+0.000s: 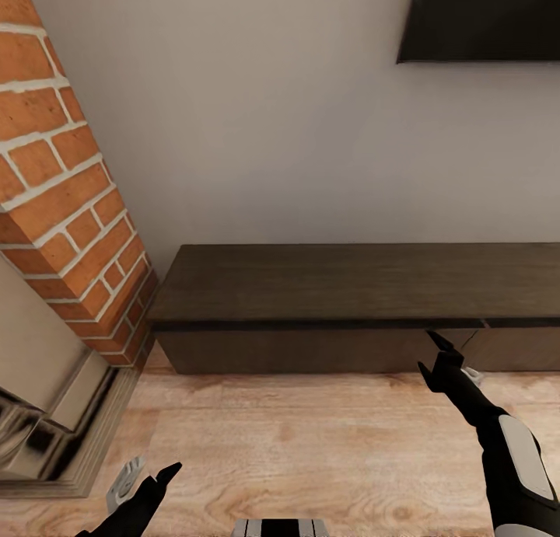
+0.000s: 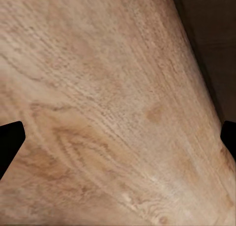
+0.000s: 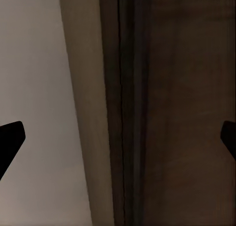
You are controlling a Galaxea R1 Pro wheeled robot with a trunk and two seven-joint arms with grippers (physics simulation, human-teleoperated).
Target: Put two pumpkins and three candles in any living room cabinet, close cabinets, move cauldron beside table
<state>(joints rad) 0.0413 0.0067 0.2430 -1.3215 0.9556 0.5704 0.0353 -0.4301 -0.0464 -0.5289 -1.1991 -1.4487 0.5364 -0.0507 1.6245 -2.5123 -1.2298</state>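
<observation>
The long, low dark brown cabinet (image 1: 350, 288) stands against the white wall, its fronts flush and shut, with nothing on its flat top. My right gripper (image 1: 427, 351) is open and empty, hovering just in front of the cabinet's upper front edge near the seam between two fronts. The right wrist view looks along that gripper (image 3: 118, 137) at the cabinet's top edge (image 3: 187, 113) and the wall behind. My left gripper (image 1: 152, 475) is open and empty, low over the wooden floor (image 2: 118, 88). The pumpkins, candles and cauldron are out of view.
A red brick fireplace column (image 1: 62, 179) with a shiny metal insert (image 1: 47, 420) stands at the left, close to the cabinet's left end. A dark flat screen (image 1: 482, 16) hangs on the wall at the upper right. Light wooden floor (image 1: 311, 444) lies between me and the cabinet.
</observation>
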